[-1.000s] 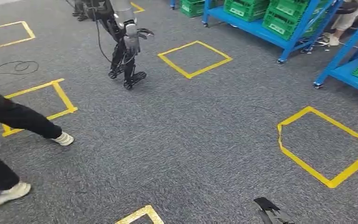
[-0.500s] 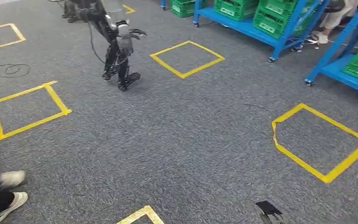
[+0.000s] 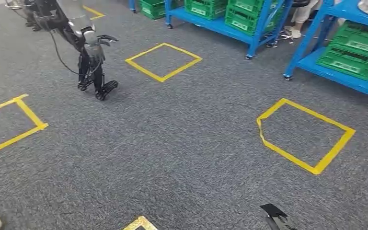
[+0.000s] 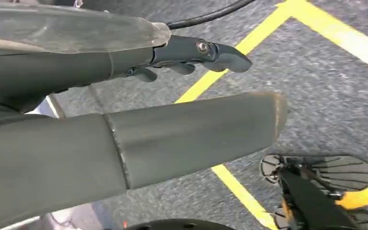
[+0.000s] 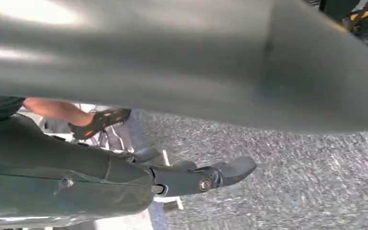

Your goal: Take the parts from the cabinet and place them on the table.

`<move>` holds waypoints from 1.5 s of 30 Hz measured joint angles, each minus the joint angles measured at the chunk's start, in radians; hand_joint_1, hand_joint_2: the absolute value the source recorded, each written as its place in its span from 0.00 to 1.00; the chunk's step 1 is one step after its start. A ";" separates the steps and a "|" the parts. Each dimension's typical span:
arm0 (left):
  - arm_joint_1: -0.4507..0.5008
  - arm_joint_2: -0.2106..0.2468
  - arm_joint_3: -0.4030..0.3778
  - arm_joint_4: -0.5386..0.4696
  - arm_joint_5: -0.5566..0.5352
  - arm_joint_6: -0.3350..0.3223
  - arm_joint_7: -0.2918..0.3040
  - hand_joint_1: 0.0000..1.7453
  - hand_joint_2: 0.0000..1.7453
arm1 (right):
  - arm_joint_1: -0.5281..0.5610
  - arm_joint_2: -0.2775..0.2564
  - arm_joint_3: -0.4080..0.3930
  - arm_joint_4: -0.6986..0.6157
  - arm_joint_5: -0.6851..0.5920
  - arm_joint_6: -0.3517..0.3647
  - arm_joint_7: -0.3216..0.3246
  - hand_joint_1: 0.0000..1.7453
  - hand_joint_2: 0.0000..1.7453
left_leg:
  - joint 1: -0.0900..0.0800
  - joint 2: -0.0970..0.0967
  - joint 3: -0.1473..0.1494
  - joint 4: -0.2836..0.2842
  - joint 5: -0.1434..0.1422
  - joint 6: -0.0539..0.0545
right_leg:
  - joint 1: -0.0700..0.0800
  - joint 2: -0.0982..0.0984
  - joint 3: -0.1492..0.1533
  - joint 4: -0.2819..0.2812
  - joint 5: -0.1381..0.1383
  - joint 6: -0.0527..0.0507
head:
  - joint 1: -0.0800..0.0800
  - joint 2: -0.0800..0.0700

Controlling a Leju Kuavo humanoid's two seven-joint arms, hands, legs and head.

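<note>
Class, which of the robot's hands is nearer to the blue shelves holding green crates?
Right. The right hand hangs on the side where the blue shelves stand; the left hand hangs on the far side, above yellow floor tape.

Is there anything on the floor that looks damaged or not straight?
Yes. The yellow tape square on the grey carpet, right of centre in the head view, has a crumpled left corner: there the tape is kinked and seems to lift instead of running straight. The other tape square, near the blue rack, looks neat.
</note>
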 joint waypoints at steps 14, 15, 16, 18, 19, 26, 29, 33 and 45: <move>0.001 -0.005 0.000 0.000 0.008 -0.003 -0.001 0.00 0.00 | 0.000 -0.006 0.015 0.001 0.005 0.000 -0.001 0.00 0.00 | -0.004 0.072 0.016 -0.007 -0.005 0.009 | -0.006 -0.100 0.012 0.004 -0.017 0.038 | 0.040 0.000; 0.000 -0.005 0.000 0.000 0.010 -0.003 -0.001 0.00 0.00 | 0.000 -0.006 0.016 0.001 0.005 0.000 -0.001 0.00 0.00 | -0.005 0.074 0.014 -0.005 -0.005 0.006 | -0.009 -0.085 0.009 0.004 -0.011 0.027 | 0.037 0.000; -0.001 -0.005 0.000 0.000 0.011 -0.003 -0.001 0.00 0.00 | 0.000 -0.007 0.016 0.001 0.005 0.000 -0.001 0.00 0.00 | -0.005 0.078 0.015 -0.005 -0.005 0.004 | -0.006 -0.081 0.007 0.005 -0.011 0.022 | 0.028 0.000; -0.001 -0.006 0.000 0.000 0.011 -0.003 -0.001 0.00 0.00 | 0.002 -0.007 0.017 0.002 0.005 0.000 -0.001 0.00 0.00 | -0.003 0.087 0.017 -0.005 -0.005 -0.006 | -0.004 -0.069 0.006 0.001 -0.007 0.008 | 0.023 0.000; -0.001 -0.006 0.000 0.000 0.012 -0.003 -0.001 0.00 0.00 | 0.002 -0.007 0.017 0.002 0.005 0.000 -0.001 0.00 0.00 | 0.001 0.074 0.014 0.008 -0.018 -0.014 | -0.009 -0.066 0.007 -0.002 -0.003 0.001 | 0.024 0.000; 0.006 -0.008 0.000 0.000 0.012 -0.003 -0.002 0.00 0.00 | 0.000 -0.007 0.021 0.003 0.005 0.000 -0.001 0.00 0.00 | 0.004 0.037 -0.127 0.289 -0.116 -0.016 | -0.004 -0.028 -0.002 -0.001 0.002 -0.013 | 0.000 0.000; 0.004 -0.005 0.000 0.000 0.011 -0.003 -0.002 0.00 0.00 | 0.000 -0.007 0.023 0.003 0.004 0.000 -0.001 0.00 0.00 | 0.003 -0.013 0.003 0.011 -0.004 0.003 | -0.003 -0.008 0.001 -0.001 0.002 -0.009 | -0.002 0.000; 0.000 -0.005 0.000 0.000 0.010 -0.003 -0.001 0.00 0.00 | 0.001 -0.007 0.024 0.003 0.004 0.000 -0.001 0.00 0.00 | -0.005 0.007 0.003 0.000 -0.003 0.009 | -0.006 0.013 -0.007 -0.003 0.006 0.014 | 0.000 0.000; 0.002 -0.008 0.000 0.000 0.010 -0.003 0.000 0.00 0.00 | -0.001 -0.009 0.024 0.004 0.000 0.003 -0.003 0.00 0.00 | -0.008 0.075 0.019 -0.009 -0.007 0.010 | 0.000 -0.105 0.010 -0.002 -0.011 0.029 | 0.044 0.000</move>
